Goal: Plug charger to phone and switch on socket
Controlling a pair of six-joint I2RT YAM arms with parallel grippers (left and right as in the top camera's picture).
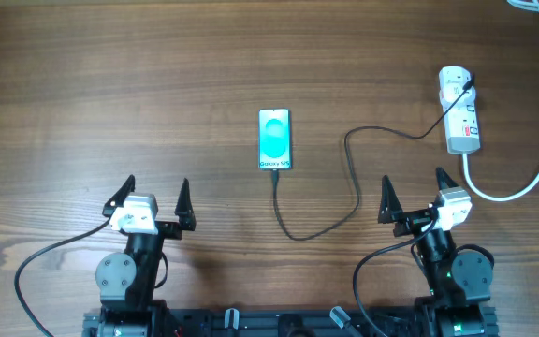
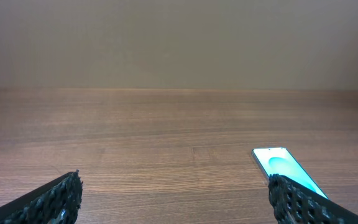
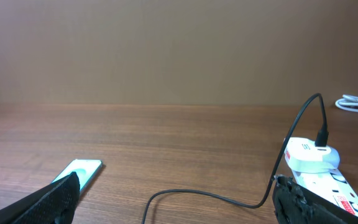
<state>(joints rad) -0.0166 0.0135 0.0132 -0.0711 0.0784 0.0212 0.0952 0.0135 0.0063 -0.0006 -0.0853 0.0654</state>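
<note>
The phone (image 1: 275, 139) lies flat mid-table, cyan screen up, and also shows in the left wrist view (image 2: 281, 165) and the right wrist view (image 3: 82, 170). The thin black charger cable (image 1: 356, 187) runs from the phone's near edge, loops right, and reaches a white plug on the socket (image 1: 460, 112). The cable (image 3: 216, 196) and the socket (image 3: 316, 162) also show in the right wrist view. My left gripper (image 1: 152, 199) is open and empty, near left of the phone. My right gripper (image 1: 415, 194) is open and empty, near the socket.
A thick white cord (image 1: 531, 183) runs from the socket's near end along the right edge to the far right corner. Both arm bases and their black cables sit at the near edge.
</note>
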